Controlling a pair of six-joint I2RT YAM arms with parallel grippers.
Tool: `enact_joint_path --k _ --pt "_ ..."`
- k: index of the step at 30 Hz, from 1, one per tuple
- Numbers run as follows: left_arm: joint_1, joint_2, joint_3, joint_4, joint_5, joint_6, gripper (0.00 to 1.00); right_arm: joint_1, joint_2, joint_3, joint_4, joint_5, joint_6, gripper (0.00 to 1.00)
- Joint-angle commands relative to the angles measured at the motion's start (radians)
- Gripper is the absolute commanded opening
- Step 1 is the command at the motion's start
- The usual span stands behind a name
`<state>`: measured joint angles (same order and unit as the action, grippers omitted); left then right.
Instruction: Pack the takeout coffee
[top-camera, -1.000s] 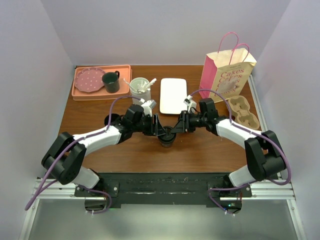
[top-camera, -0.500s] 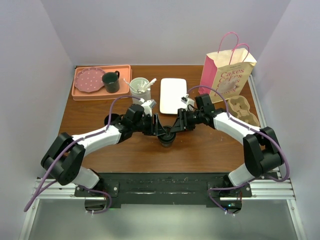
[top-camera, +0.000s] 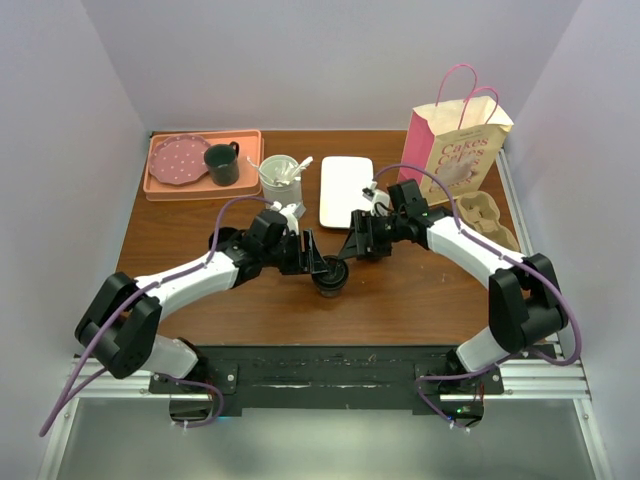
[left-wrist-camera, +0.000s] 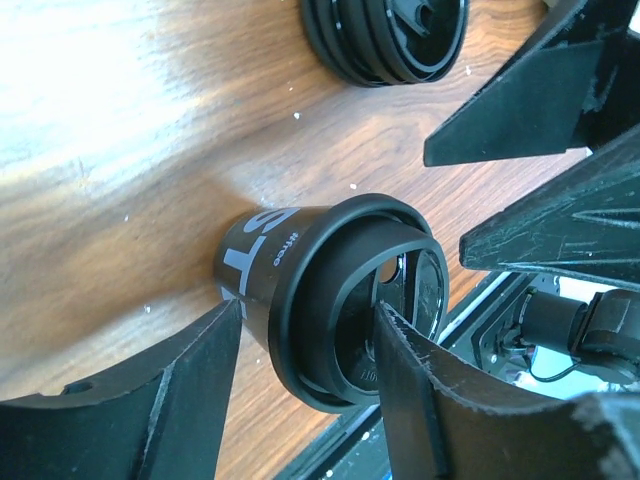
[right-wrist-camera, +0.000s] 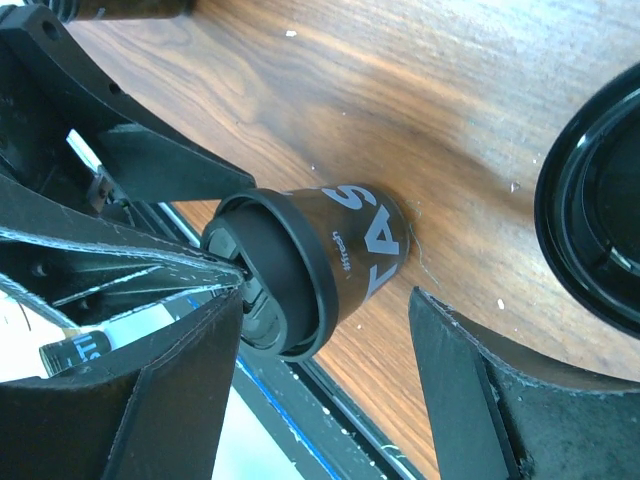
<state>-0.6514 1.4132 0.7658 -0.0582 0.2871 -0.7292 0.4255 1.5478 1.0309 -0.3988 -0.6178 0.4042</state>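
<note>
A black takeout coffee cup (top-camera: 330, 278) with white lettering stands near the middle of the table, a black lid on its mouth. It shows in the left wrist view (left-wrist-camera: 262, 252) and in the right wrist view (right-wrist-camera: 365, 235). My left gripper (top-camera: 318, 268) reaches it from the left, and its fingers (left-wrist-camera: 190, 390) stand open around the cup's rim and lid. My right gripper (top-camera: 356, 247) is open just right of the cup. Its fingers (right-wrist-camera: 170, 400) stand wide on both sides of the cup without touching it. A pink paper bag (top-camera: 455, 140) stands at the back right.
A stack of spare black lids (left-wrist-camera: 385, 35) lies beside the cup. A cardboard cup carrier (top-camera: 487, 225) lies in front of the bag. A white tray (top-camera: 346, 190), a white cup of stirrers (top-camera: 280, 172) and a pink tray (top-camera: 165, 188) with a green mug stand behind.
My right gripper has opened wider. My left gripper stays at the cup, which has barely shifted.
</note>
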Motion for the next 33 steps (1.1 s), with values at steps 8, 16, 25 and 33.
enact_joint_path --k 8,16,25,33 --pt "-0.007 -0.02 0.058 -0.177 -0.014 -0.012 0.7 0.01 -0.071 -0.094 0.051 -0.034 0.044 0.7" --pt "-0.005 -0.04 0.093 -0.169 0.003 0.013 0.75 0.05 -0.064 -0.118 0.124 -0.077 0.088 0.68" --pt "-0.004 -0.068 0.087 -0.169 0.035 0.024 0.73 0.071 -0.028 -0.129 0.135 -0.046 0.081 0.63" --pt "0.03 -0.103 0.086 -0.238 0.066 0.115 0.71 0.071 0.014 -0.12 0.104 -0.025 0.03 0.46"
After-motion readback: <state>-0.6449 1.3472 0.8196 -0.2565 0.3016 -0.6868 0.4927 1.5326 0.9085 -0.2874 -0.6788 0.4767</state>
